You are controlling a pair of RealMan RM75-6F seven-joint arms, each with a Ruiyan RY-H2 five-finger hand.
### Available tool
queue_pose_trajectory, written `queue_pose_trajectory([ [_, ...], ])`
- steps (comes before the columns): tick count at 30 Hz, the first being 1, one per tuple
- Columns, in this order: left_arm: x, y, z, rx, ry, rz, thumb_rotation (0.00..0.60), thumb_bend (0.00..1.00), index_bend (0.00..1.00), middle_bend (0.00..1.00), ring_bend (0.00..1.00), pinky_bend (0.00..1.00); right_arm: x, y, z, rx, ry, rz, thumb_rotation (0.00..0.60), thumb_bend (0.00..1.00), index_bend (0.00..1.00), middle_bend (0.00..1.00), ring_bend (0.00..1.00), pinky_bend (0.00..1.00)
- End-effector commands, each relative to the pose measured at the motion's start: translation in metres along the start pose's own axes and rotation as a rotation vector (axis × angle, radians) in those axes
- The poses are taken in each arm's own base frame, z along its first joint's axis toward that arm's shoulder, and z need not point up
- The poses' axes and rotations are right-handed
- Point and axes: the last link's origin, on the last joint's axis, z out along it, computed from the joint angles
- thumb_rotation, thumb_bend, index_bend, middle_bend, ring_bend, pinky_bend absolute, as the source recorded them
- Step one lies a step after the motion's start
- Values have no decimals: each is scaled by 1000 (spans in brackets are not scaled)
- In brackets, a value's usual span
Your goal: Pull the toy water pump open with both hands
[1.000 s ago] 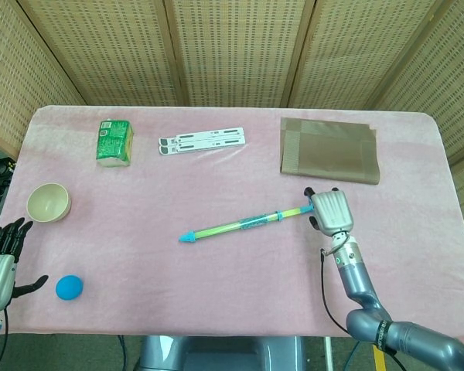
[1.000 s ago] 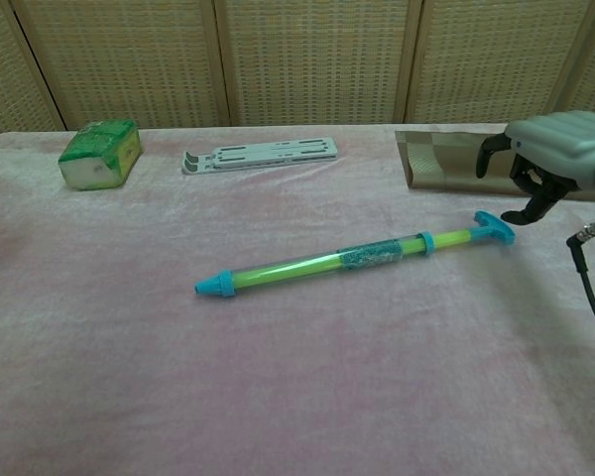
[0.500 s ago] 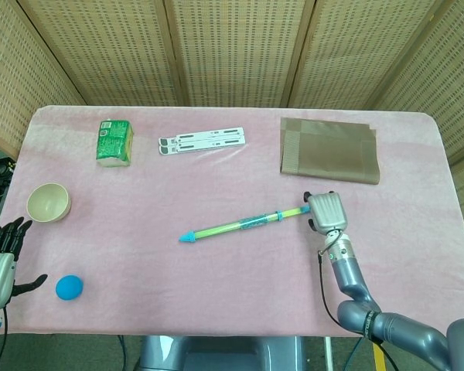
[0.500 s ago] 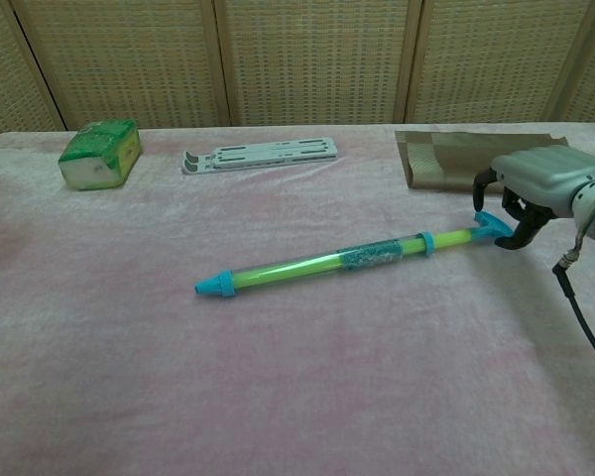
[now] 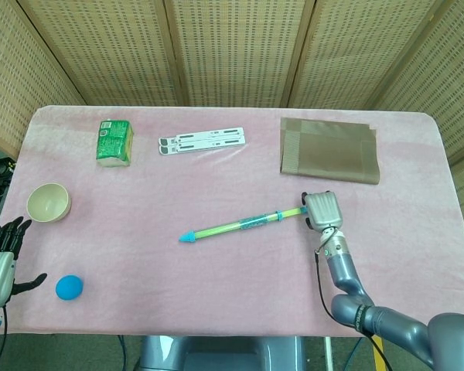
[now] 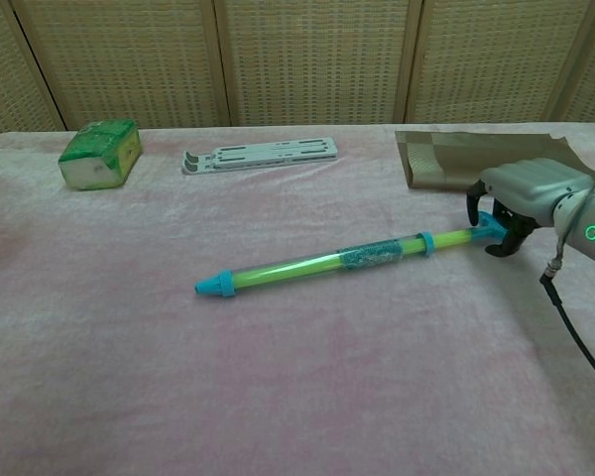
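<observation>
— Head view?
— Toy water pump (image 5: 242, 225) lies mid-table; right hand (image 5: 322, 209) covers its handle end, left hand (image 5: 0, 259) spread, holding nothing, at the table's edge.
— Chest view?
— Right hand (image 6: 521, 198) curls its fingers (image 6: 473, 206) around the handle.

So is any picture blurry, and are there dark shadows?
Head view: sharp and evenly lit, only a faint shadow beside the toy water pump. Chest view: sharp too, with a soft shadow under the right hand; the table shows no glare.
</observation>
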Motion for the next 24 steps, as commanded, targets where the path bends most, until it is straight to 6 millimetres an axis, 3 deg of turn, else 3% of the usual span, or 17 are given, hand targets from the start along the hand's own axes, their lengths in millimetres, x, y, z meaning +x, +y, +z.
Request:
queue_pose_trajectory([
  [1,0,0,0,-1,-2,0,600,104,0,0,0,0,-3,-2,3,-1,-5,0,600,463,481,934,916,545],
  [9,-1,0,0,0,-9,-3,600,104,0,0,0,0,-12,-1,5,-13,-23,-2,600,475,577,934,916,547],
  [19,-2,1,0,-3,-17,-5,600,111,0,0,0,0,-15,5,0,-30,-25,-8,600,567,821,941,918,555],
  [24,-3,2,-1,-12,-22,-6,600,115,0,0,0,0,-13,12,-9,-42,-22,-19,600,602,844,950,921,557],
])
